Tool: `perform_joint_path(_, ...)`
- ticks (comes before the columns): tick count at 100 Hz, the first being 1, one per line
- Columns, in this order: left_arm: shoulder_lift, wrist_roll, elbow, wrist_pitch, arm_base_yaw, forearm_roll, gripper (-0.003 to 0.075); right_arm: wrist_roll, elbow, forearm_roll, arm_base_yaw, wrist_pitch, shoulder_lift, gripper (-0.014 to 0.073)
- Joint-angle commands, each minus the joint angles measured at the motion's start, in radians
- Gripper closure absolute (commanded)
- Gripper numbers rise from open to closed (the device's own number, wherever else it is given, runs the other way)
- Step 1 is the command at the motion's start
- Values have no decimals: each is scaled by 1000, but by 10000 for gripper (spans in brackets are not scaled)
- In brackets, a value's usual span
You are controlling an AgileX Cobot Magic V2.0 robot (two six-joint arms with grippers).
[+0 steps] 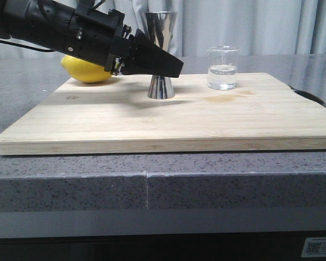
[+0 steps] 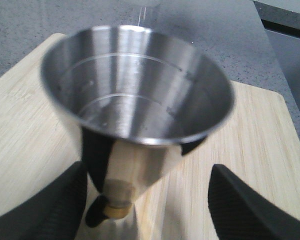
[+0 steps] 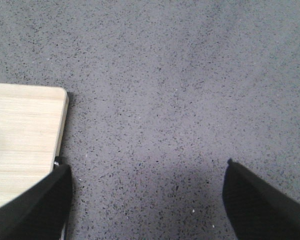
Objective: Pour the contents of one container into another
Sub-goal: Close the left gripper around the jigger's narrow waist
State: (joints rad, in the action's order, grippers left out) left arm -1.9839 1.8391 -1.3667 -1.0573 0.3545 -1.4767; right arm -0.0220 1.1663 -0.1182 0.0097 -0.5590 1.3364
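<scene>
The steel jigger (image 1: 161,54) stands upright in the middle of the wooden board (image 1: 152,122). In the left wrist view the jigger (image 2: 135,85) fills the frame, its upper cup empty and its gold waist low between the fingers. My left gripper (image 1: 171,66) reaches in from the left at waist height and is open, its fingers (image 2: 50,210) on either side of the jigger without touching it. The glass beaker (image 1: 223,68) stands to the jigger's right, holding a little clear liquid. My right gripper (image 3: 147,195) is open over bare countertop beside the board's corner (image 3: 25,125).
A yellow lemon (image 1: 87,69) lies at the board's back left, behind the left arm. The board rests on a speckled grey counter (image 1: 70,174). A dark object (image 1: 309,97) shows just past the board's right edge.
</scene>
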Motion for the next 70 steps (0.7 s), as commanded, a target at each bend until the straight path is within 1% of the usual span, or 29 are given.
perform_joint_path(1,47,3,-30,-43,12,-70,286,-7,22,-3,-5,71,-26,43)
perform_joint_path(13,47,6,-30,-43,12,-70,360,-7,22,-3,-5,71,-26,43)
perform_joint_path(27,47,23,-30,-43,12,-70,416,-7,22,-3,-5,71,-26,43)
perform_joint_path(41,47,25,-30,-43,12,-72,437,-7,22,-3,-5,71,-26,43)
perform_joint_path(66,46,25,-30,-43,12,-72,441,-7,22,-3,-5,71,-26,43)
perform_joint_path(70,46,25,-30,-43,12,-72,451,-7,22,-3,-5,71,-26,43)
